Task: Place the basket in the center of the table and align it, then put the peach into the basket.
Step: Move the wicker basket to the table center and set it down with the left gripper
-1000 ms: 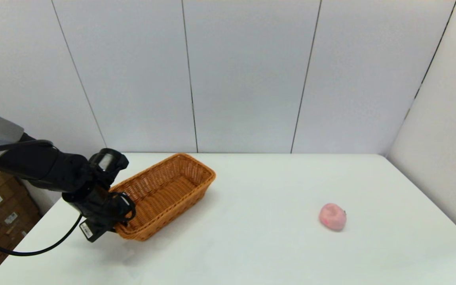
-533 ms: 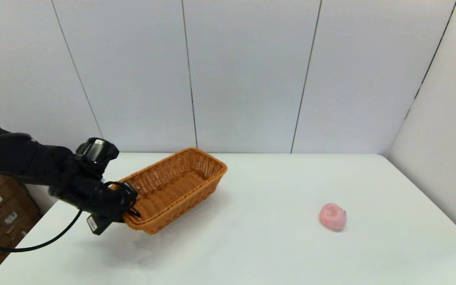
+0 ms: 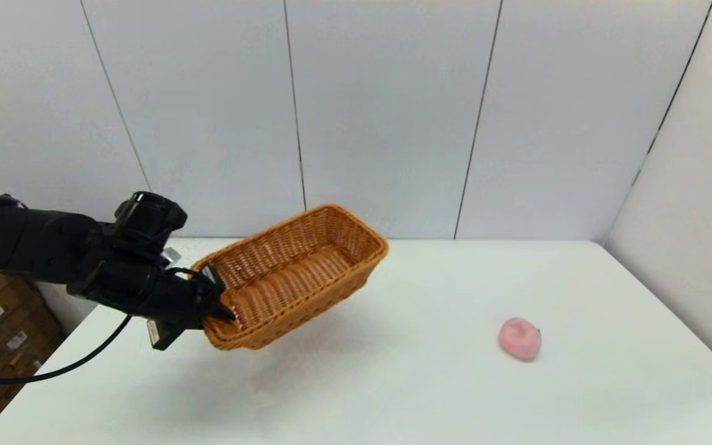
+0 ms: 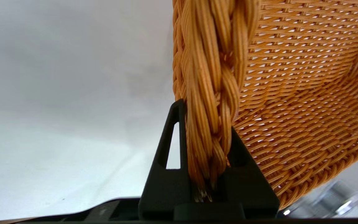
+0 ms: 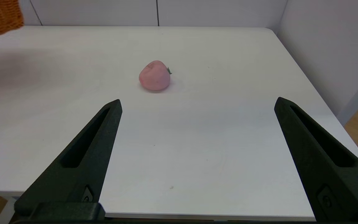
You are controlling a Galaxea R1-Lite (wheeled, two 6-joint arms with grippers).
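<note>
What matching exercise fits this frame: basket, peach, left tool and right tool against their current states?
Things:
1. basket
2. peach
3. left tool
4. right tool

States:
A. open, holding nothing, back from the fruit
B. lying on the table, right side
C. held in the air, tilted
D. clamped on a braided rim

Pairs: 1-C, 2-B, 3-D, 4-A

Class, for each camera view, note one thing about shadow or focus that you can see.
Head view: the lifted wicker basket casts a soft grey shadow on the white table. Left wrist view: the basket's braided rim, clamped in the left pincer, looks sharp. Right wrist view: the peach casts only a faint shadow.
</note>
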